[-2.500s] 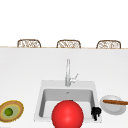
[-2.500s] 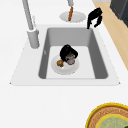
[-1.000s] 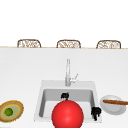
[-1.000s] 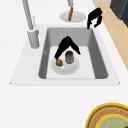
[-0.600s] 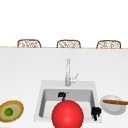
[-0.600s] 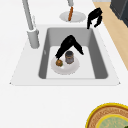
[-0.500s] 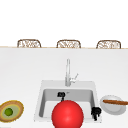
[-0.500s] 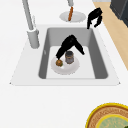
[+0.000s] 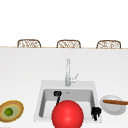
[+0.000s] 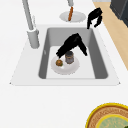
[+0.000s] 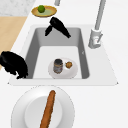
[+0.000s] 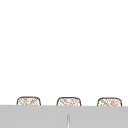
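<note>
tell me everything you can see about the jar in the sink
The jar is a small upright cylinder, dark and brownish with a grey lid, glassy-looking. It stands on a white plate on the sink floor, beside a small round brown food item, apart from it. The left hand hangs over it in the left side view; contact is unclear.

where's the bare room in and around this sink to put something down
Free: the sink floor between the white plate and the end wall under the left hand, and the counter behind the faucet. Crowded: the plate holds a jar and a small round food; the right hand is over the front right rim beside the baguette plate.
</note>
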`<act>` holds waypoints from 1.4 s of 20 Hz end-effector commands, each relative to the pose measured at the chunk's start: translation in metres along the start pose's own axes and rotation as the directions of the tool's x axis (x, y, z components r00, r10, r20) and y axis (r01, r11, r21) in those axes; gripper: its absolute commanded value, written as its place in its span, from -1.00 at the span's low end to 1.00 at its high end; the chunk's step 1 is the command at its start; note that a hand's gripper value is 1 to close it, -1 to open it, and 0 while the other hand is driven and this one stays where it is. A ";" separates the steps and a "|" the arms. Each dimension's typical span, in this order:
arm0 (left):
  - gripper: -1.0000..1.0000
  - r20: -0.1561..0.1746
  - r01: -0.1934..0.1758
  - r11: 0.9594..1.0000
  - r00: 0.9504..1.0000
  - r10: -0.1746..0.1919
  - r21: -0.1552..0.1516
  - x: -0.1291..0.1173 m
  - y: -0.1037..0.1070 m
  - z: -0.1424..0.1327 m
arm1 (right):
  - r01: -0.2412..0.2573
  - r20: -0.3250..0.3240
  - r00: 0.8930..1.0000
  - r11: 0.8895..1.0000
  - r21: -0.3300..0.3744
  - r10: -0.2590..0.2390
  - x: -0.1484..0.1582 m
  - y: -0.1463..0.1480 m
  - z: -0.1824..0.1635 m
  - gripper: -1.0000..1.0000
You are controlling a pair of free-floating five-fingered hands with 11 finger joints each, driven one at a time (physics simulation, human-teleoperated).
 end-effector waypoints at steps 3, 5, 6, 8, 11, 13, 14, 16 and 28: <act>-1.00 0.026 0.110 0.992 0.993 -0.111 0.055 0.023 0.000 0.021 | 0.000 0.000 1.000 1.000 0.000 0.000 0.000 0.000 0.000 0.00; -1.00 0.020 0.116 0.992 0.993 -0.117 0.038 0.035 -0.004 0.025 | 0.000 0.000 1.000 1.000 0.000 0.000 0.000 0.000 0.000 0.00; -1.00 0.015 0.120 0.992 0.993 -0.120 0.035 0.041 -0.006 0.027 | 0.000 0.000 1.000 1.000 0.000 0.000 0.000 0.000 0.000 0.00; -1.00 0.009 0.121 0.992 0.993 -0.122 0.026 0.053 -0.013 0.031 | 0.000 0.000 1.000 1.000 0.000 0.000 0.000 0.000 0.000 0.00; -1.00 0.002 0.121 0.993 0.993 -0.121 0.016 0.071 -0.027 0.036 | 0.000 0.000 1.000 1.000 0.000 0.000 0.000 0.000 0.000 0.00; -1.00 0.001 0.129 0.992 0.992 -0.129 0.018 0.081 -0.034 0.040 | 0.000 0.000 1.000 1.000 0.000 0.000 0.000 0.000 0.000 0.00; -1.00 0.001 0.127 0.992 0.992 -0.127 0.018 0.087 -0.038 0.042 | 0.000 0.000 1.000 1.000 0.000 0.000 0.000 0.000 0.000 0.00; -1.00 0.001 0.104 0.994 0.995 -0.104 0.015 0.101 -0.043 0.049 | 0.000 0.000 1.000 1.000 0.000 0.000 0.000 0.000 0.000 0.00; -1.00 -0.009 0.087 0.995 0.996 -0.087 0.047 0.178 -0.088 0.082 | 0.000 0.000 1.000 1.000 0.000 0.000 0.000 0.000 0.000 0.00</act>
